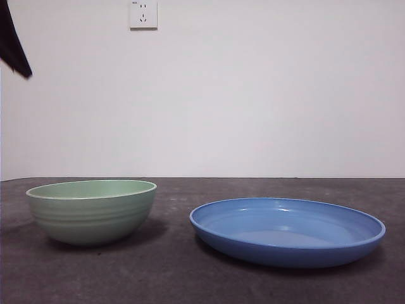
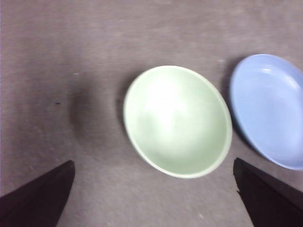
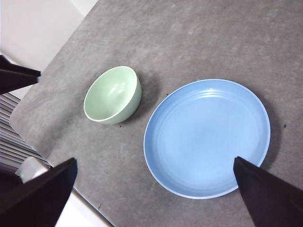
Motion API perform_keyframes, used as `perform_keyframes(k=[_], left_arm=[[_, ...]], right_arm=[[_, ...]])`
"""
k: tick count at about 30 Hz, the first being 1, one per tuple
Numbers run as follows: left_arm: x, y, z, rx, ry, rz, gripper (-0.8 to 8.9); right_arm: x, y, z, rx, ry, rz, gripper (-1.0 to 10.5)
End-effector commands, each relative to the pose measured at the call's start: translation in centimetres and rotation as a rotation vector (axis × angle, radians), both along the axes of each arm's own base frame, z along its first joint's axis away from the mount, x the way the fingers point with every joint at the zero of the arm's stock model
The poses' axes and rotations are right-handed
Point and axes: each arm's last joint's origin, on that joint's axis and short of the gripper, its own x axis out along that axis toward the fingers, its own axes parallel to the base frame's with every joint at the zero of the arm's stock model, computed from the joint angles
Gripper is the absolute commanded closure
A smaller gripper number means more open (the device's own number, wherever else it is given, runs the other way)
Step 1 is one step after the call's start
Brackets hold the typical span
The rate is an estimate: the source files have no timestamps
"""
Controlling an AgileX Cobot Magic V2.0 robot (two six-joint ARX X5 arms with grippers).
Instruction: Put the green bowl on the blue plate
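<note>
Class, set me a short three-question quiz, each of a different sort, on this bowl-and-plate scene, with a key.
1. True or false: the green bowl already sits on the blue plate.
2. Which is wider? A) the bowl B) the plate
3. Fill in: the left gripper hangs above the ____, fingers apart.

Key: 1 false, the two stand apart on the table; 2 B; 3 bowl.
</note>
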Motion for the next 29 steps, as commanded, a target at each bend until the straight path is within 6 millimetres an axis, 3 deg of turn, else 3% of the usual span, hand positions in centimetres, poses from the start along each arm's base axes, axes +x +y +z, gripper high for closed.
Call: perform_keyframes(k=[1, 14, 22, 29], left_arm=[[1.6, -0.2, -0.2, 0.02, 0.003, 0.02, 2.2], [8.0, -1.4, -6.0, 0.067, 0.235, 0.041, 2.24], [10.4, -2.5, -7.6, 0.085, 0.287, 0.02, 2.32], [11.3, -3.3, -8.5, 0.117, 0.325, 0.007, 3.16]], right_arm=[[0.1, 0.0, 0.4, 0.001, -0.024, 0.007, 3.6], [0.1, 0.0, 0.4, 0.003, -0.02, 0.005, 3.6], [0.1, 0.0, 0.4, 0.003, -0.02, 0.005, 3.6], [0.1, 0.0, 0.4, 0.003, -0.021, 0.004, 3.6]])
